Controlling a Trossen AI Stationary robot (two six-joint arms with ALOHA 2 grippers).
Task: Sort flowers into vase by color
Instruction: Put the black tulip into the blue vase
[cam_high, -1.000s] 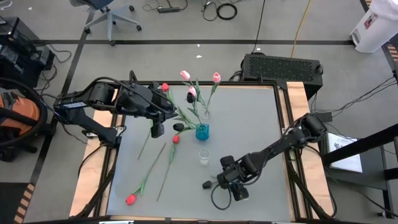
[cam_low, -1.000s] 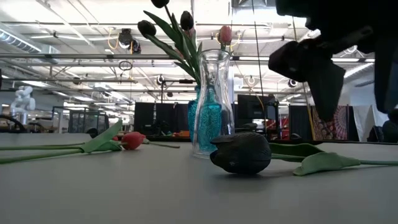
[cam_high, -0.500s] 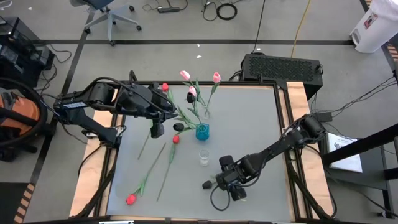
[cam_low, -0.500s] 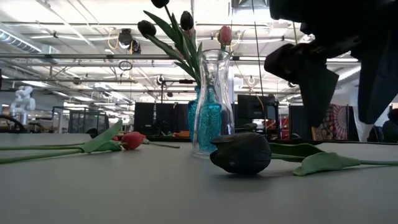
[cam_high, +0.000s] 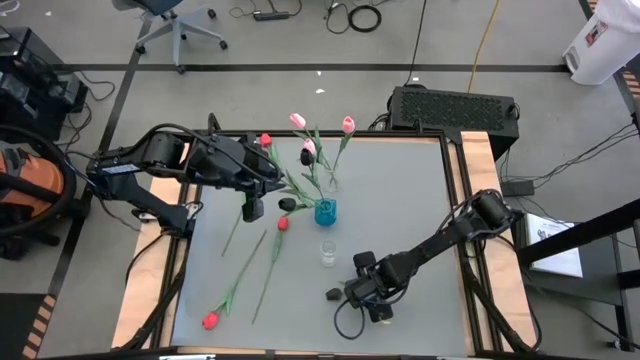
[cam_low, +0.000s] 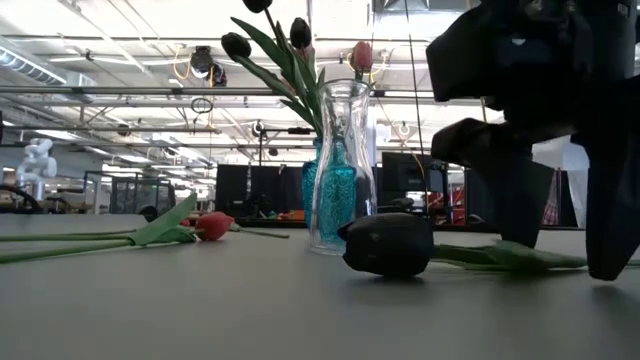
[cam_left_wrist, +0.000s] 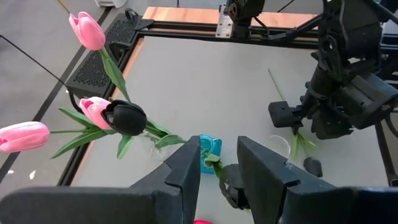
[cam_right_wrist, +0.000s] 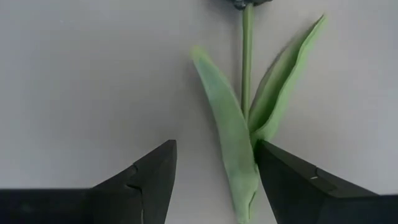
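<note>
Down at lower centre, my right hand (cam_high: 352, 296) hangs unclenched over a black tulip (cam_high: 333, 295) with green leaves, flat on the grey counter (cam_high: 400, 200); my left hand (cam_high: 254, 207) waits unclenched upper left.

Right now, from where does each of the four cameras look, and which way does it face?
High: above the table, straight down; both arms.
Low: table height, level past the black tulip into the room; right hand.
Left wrist: forward over the blue vase; left hand open.
Right wrist: down at the tulip's stem; right hand open.
Shared: low and right wrist both see the black tulip.
</note>
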